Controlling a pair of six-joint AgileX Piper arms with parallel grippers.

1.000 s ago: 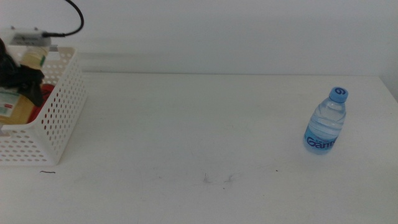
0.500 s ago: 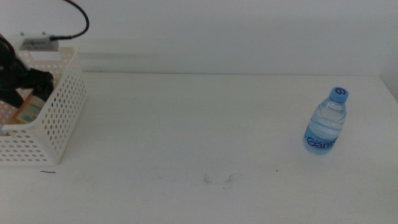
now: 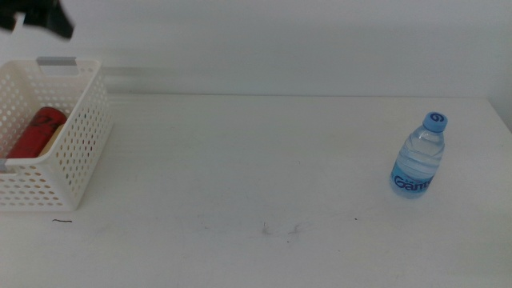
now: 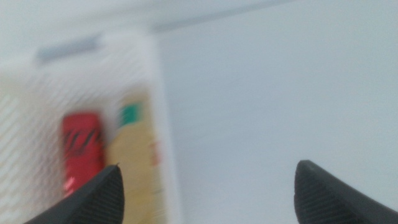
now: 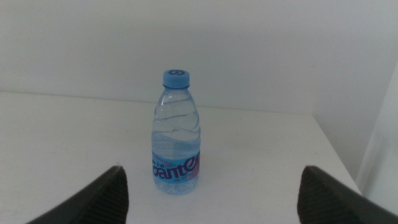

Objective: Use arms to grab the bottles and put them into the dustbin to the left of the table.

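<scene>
Hovering above the dustbin [image 3: 68, 152] with my left gripper [image 4: 205, 186], jaws spread wide and holding nothing.

Beyond the dustbin stretches the white table [image 3: 264, 160], plain but for a few small dark scuffs near its front edge, with a pale blank wall behind it. My left gripper shows in the middle view only as a dark shape at the top corner, above the dustbin's grey handle strip. Inside the dustbin the red can [image 4: 81, 149] lies on its side, and the yellow-liquid bottle [image 4: 134, 165] lies just beside it, blurred in my left wrist view. Well apart from the dustbin, near the table's far right side, the water bottle [image 5: 176, 134] stands upright with its blue cap on. My right gripper [image 5: 211, 193] faces that water bottle from a short way off, jaws apart and empty.
</scene>
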